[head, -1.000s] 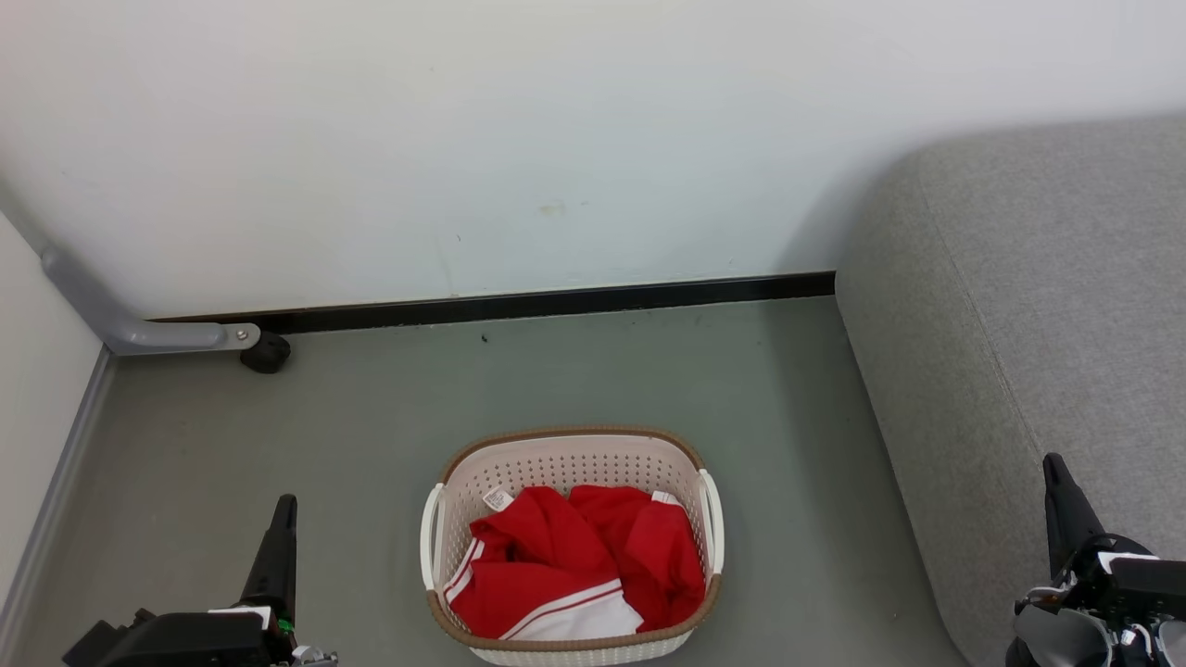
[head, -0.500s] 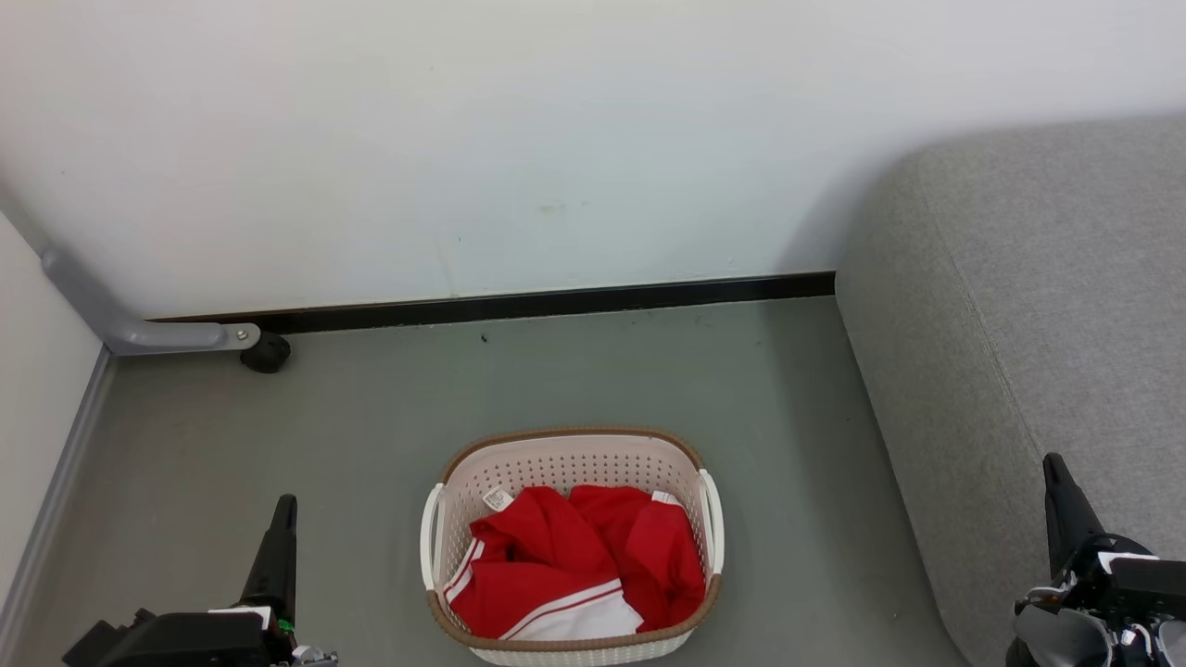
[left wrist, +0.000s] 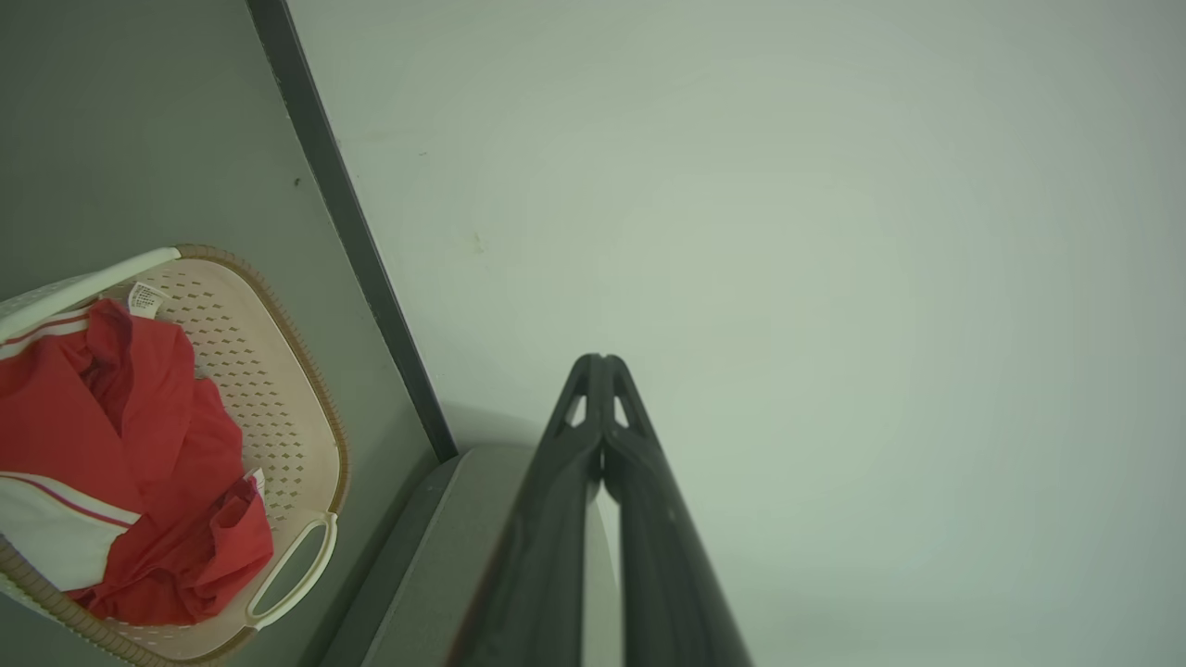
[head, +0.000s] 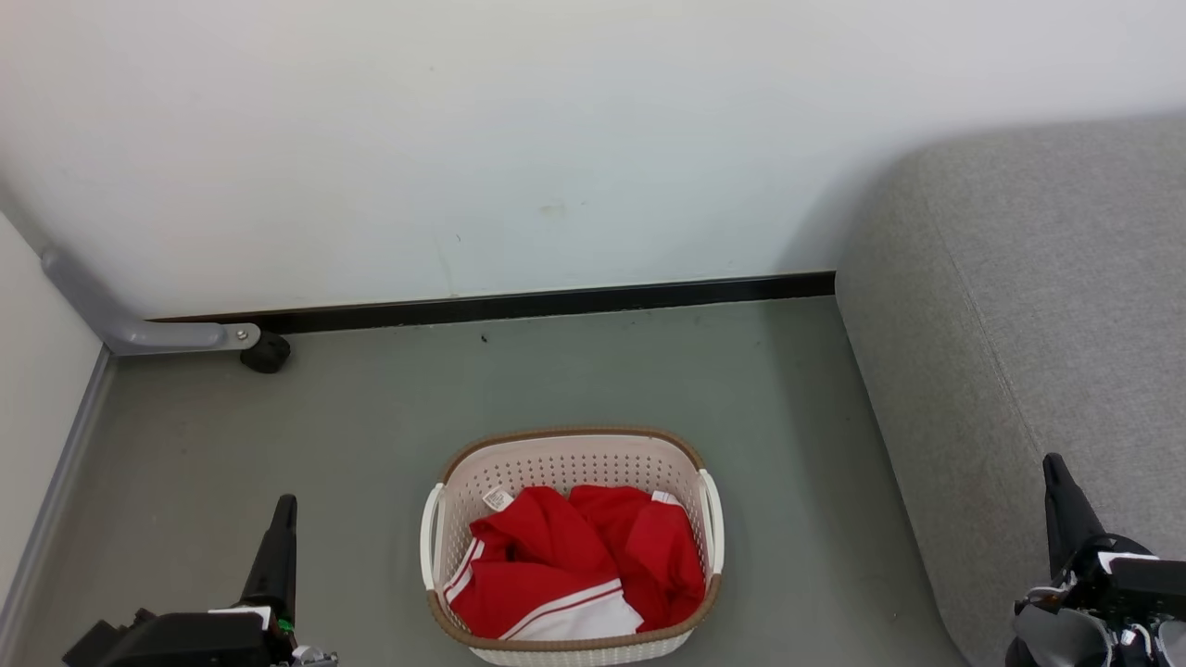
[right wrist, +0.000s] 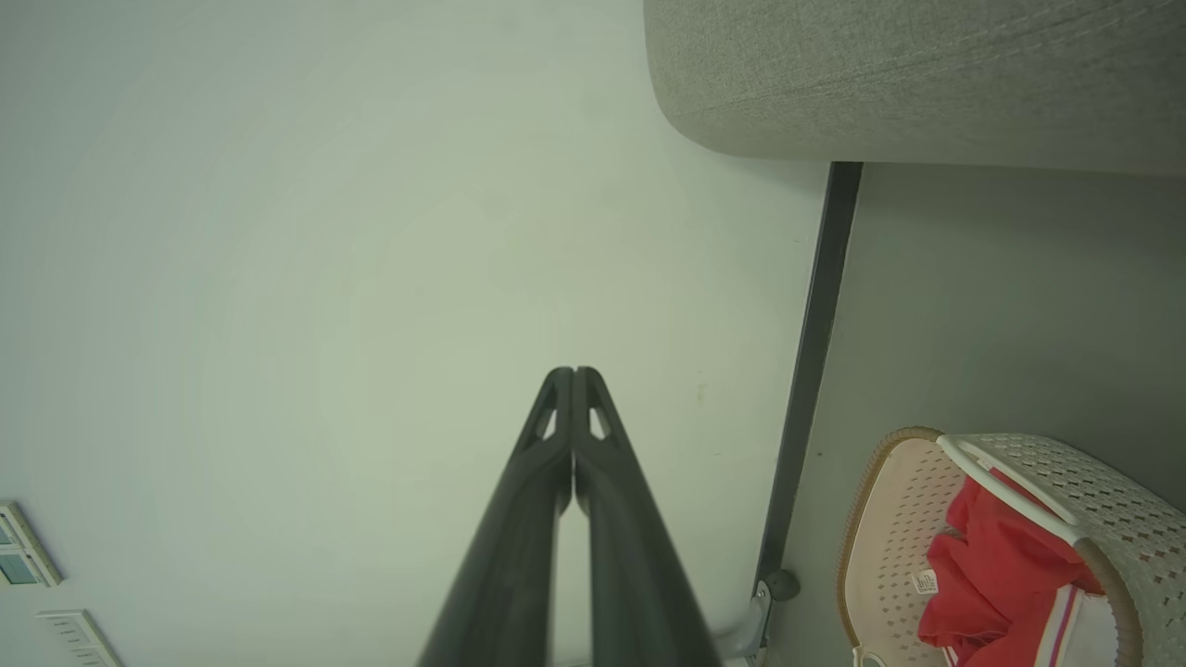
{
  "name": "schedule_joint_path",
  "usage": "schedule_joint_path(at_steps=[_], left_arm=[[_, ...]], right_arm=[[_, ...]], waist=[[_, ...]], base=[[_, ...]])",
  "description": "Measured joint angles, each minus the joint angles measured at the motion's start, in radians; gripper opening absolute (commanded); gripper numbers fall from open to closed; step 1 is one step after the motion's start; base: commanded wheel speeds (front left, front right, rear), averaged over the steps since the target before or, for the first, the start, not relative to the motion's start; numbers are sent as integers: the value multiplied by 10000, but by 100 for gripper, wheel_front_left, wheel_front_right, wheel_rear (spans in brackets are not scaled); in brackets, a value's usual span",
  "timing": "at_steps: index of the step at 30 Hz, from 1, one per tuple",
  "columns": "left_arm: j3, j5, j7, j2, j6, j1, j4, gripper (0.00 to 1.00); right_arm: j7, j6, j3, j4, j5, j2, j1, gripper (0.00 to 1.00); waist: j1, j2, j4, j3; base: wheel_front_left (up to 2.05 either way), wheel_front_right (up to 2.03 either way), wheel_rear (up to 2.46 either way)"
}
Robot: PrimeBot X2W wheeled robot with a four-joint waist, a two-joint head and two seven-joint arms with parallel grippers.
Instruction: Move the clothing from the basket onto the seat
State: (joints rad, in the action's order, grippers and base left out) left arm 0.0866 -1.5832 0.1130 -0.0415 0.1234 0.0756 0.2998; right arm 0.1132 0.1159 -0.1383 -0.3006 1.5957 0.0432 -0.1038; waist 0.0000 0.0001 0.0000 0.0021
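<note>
1. The left pincer (head: 285, 502) is at the near left above the floor (head: 371, 417). It is clenched on nothing, its two fingers pressed tip to tip.
2. The right pincer (head: 1051, 460) is at the near right, seen against the side of the seat (head: 1066, 278). It is likewise clenched and empty.
3. The basket (head: 567, 460) stands on the floor between the pincers, well apart from both.
4. The clothing (head: 565, 565) lies crumpled inside the basket: red cloth with white stripes and a white panel at the near side. A small white tag (head: 498, 498) at its far left is perhaps sewn to a garment.
5. The seat runs near to far along the right, just right of the basket, and its rounded far corner reaches the wall (head: 463, 139).
6. A black skirting (head: 556, 301) lines the foot of the wall. At the far left a grey pipe (head: 111, 315) ends beside a round black piece (head: 266, 353).
</note>
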Motion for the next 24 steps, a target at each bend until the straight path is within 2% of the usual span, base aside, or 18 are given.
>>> schedule_joint_path(at_steps=[1,2,3,4,5,12,24], left_arm=[[0,0,0,0,0,0,0,0],[0,0,0,0,0,0,0,100],[-10,8,-2,10,-6,-30,71,0],[-13,8,-2,31,-8,-97,173,0],[-19,8,-2,58,-10,-197,278,100],[-240,10,-190,105,-13,-367,527,100],[-711,424,-629,96,-13,35,836,100]], right_arm=[[0,0,0,0,0,0,0,0],[0,0,0,0,0,0,0,100],[0,-17,4,-82,-4,-13,8,0],[0,-17,6,-192,-4,-42,44,0],[0,-17,13,-307,-4,-77,128,100],[-2,-25,79,-543,-54,-153,303,100],[-190,-25,418,-654,-633,67,-46,100]], waist=[[0,-1,0,0],[0,0,0,0],[0,0,0,0],[0,-1,0,0],[0,0,0,0],[0,0,-7,21],[0,0,-7,43]], base=[[0,0,0],[0,0,0],[0,0,0],[0,0,0],[0,0,0],[0,0,0],[0,0,0]])
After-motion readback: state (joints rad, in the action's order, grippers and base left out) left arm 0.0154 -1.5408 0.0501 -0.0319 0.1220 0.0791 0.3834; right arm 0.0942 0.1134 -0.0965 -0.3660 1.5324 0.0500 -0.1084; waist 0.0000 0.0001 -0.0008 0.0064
